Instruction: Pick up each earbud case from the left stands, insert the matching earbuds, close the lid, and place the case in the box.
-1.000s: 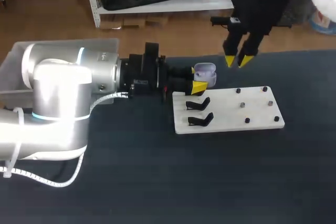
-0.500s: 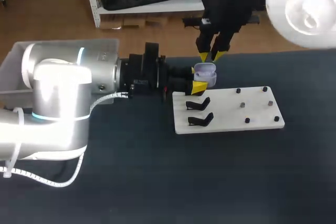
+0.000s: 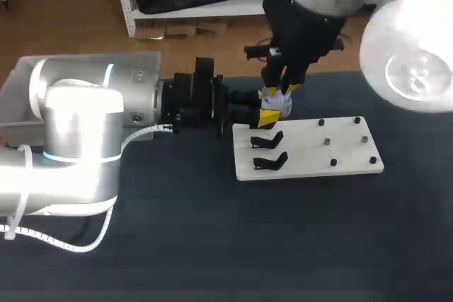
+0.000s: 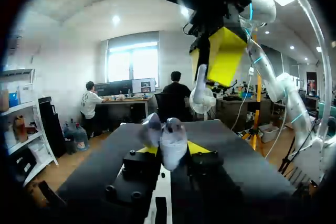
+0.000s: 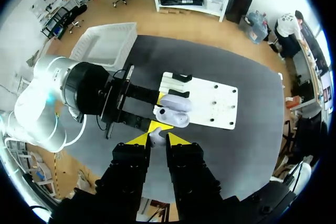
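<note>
Your left gripper [image 4: 172,150] was clamped on the open earbud case [image 5: 173,116], holding it just over the far left corner of the white board [image 3: 340,152], near the table's [image 3: 212,245] far edge. Your right gripper [image 5: 157,139] pinched an earbud [image 4: 201,97] directly above the case.

Earbud case [image 3: 279,101] in left gripper [image 3: 271,107] beside board's [image 3: 311,153] far corner, earbud [image 4: 201,97] in right gripper [image 3: 281,90] just above, box [image 3: 18,79] far left
</note>
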Motion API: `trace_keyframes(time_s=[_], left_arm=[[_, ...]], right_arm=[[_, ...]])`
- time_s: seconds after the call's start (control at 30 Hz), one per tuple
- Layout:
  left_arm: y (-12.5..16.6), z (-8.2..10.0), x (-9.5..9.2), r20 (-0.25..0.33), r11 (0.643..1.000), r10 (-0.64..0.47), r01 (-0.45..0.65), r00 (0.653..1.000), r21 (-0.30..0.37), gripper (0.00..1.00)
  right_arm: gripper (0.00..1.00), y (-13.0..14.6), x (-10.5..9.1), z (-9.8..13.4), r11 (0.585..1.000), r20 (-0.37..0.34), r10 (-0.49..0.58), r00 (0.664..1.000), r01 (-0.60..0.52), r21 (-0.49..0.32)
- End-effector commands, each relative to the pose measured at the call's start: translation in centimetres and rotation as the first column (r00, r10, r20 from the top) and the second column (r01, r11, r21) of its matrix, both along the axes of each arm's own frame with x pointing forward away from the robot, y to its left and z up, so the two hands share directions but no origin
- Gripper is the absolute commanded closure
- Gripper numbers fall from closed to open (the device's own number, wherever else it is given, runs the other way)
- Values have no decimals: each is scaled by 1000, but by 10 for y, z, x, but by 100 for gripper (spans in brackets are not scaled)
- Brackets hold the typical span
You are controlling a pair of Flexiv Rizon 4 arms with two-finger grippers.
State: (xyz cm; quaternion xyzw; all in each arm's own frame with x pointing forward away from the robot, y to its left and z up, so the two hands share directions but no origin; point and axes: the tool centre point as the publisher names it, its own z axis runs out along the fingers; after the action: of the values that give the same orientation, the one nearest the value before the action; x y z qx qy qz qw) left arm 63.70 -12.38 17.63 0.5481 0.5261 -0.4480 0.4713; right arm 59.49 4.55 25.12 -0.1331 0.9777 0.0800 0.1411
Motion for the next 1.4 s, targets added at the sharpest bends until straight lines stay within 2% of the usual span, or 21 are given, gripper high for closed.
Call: trace_keyframes(time_s=[0.03,0.7,1.4], left_arm=[[0,-2,-1,6,1000,5,-5,1000,-9,100],[0,-2,-1,6,1000,5,-5,1000,-9,100],[0,-2,-1,6,1000,5,-5,1000,-9,100]], right_arm=[[100,4,2,-9,1000,7,6,1000,-6,-11],[100,6,21,-23,999,9,10,1000,-9,-40],[100,9,25,-28,999,-8,13,1000,-13,-48]])
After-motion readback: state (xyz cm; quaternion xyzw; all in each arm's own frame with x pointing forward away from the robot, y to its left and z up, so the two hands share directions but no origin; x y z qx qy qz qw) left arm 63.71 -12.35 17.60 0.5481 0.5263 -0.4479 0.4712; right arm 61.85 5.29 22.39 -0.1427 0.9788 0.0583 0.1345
